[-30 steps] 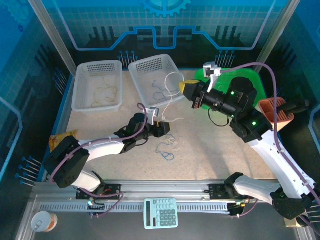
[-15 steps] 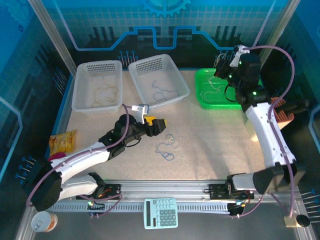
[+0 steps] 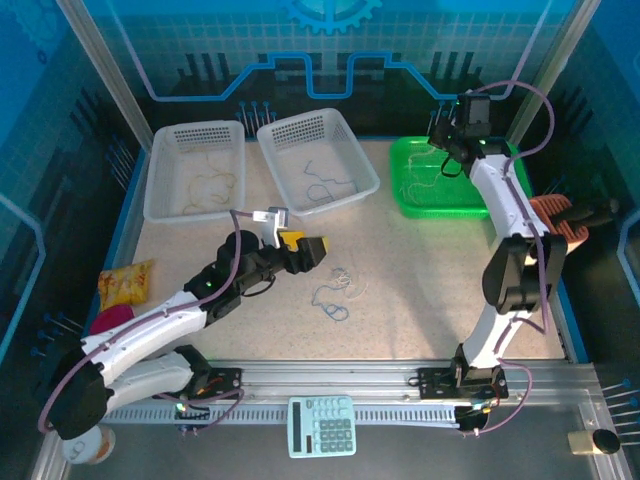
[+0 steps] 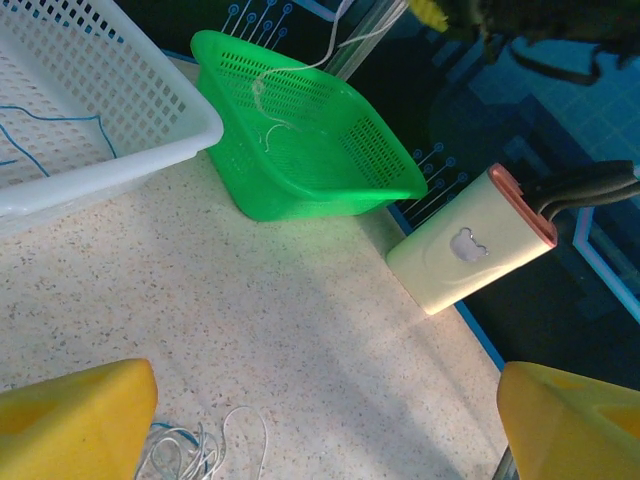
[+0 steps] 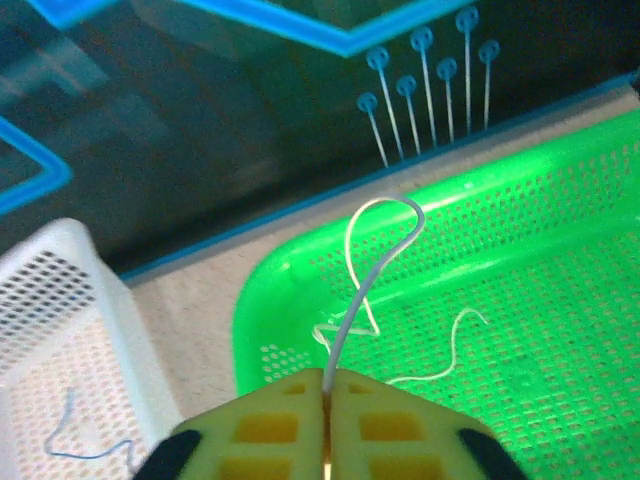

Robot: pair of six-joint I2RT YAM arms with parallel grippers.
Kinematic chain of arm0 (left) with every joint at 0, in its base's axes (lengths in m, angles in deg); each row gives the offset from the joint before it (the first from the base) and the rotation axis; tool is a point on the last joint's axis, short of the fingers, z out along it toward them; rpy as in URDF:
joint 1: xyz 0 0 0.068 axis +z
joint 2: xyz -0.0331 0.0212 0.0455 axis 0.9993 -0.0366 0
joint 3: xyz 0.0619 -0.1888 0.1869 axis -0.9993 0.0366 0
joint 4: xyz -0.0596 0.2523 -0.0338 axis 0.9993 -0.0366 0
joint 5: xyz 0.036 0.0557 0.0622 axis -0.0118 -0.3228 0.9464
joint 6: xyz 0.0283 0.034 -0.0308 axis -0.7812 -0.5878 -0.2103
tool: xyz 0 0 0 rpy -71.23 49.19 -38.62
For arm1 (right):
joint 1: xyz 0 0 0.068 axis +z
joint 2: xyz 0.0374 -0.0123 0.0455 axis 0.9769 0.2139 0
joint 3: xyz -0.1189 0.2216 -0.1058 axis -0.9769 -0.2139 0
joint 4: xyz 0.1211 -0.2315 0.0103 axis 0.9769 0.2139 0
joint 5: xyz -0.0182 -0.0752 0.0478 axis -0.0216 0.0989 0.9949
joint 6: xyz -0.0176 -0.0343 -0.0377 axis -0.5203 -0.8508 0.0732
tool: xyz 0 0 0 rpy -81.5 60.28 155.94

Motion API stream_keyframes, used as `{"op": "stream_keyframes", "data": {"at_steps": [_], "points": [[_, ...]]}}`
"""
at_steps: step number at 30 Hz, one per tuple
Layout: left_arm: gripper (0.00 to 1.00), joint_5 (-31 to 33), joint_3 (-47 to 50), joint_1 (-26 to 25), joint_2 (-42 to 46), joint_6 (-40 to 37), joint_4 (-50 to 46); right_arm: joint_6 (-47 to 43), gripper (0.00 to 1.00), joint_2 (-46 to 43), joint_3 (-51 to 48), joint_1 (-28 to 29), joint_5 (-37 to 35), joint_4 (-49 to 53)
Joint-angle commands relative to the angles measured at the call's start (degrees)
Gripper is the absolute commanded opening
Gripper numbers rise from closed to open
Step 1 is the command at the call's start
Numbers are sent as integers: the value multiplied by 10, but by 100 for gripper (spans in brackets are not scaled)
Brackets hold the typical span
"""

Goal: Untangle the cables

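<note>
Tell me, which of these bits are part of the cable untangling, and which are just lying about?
Part of the job:
- tangled cables on the table
- white cable pinched in the right gripper
- green basket
- left white basket and middle white basket, each with cables in it

Just lying about:
- calculator
- snack packet
- cup
- white block with black handles

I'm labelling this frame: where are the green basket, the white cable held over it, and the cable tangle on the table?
green basket (image 4: 290,195), left wrist view, its near outer wall.
white cable (image 5: 358,303), right wrist view, strand below the loop.
cable tangle (image 3: 338,292), top view, middle of the pile.
</note>
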Motion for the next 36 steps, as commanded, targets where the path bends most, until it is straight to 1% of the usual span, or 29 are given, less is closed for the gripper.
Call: {"op": "stream_keyframes", "data": {"at_steps": [1,4,7,12,16,21,24,29,32,36], "points": [[89,8,-8,-4,17,2,-13,-17,34,40,44,-8,-19,60],[89,9,-10,-3,21,1,-19,-25,46,47,54,-9,-6,72],[89,9,-13,-3,23,-1,-24,-27,56,28,45,-9,9,61],[90,14,-14,-4,22,0,-26,-10,58,-23,21,-6,61,32],[91,19,-14,-4,22,1,-34,2,58,-66,-13,17,97,6],[95,36,-9,-4,25,-2,-59,7,59,-134,-97,68,118,-34],[99,46,3,-3,32,2,-64,9,59,-180,-176,106,128,-62],[99,60,18,-2,42,6,-77,3,59,-268,-322,186,126,-87],[99,68,19,0,44,9,-94,1,59,-317,-402,231,115,-80],[99,77,28,2,50,15,-99,21,59,-379,-502,295,106,-73]]}}
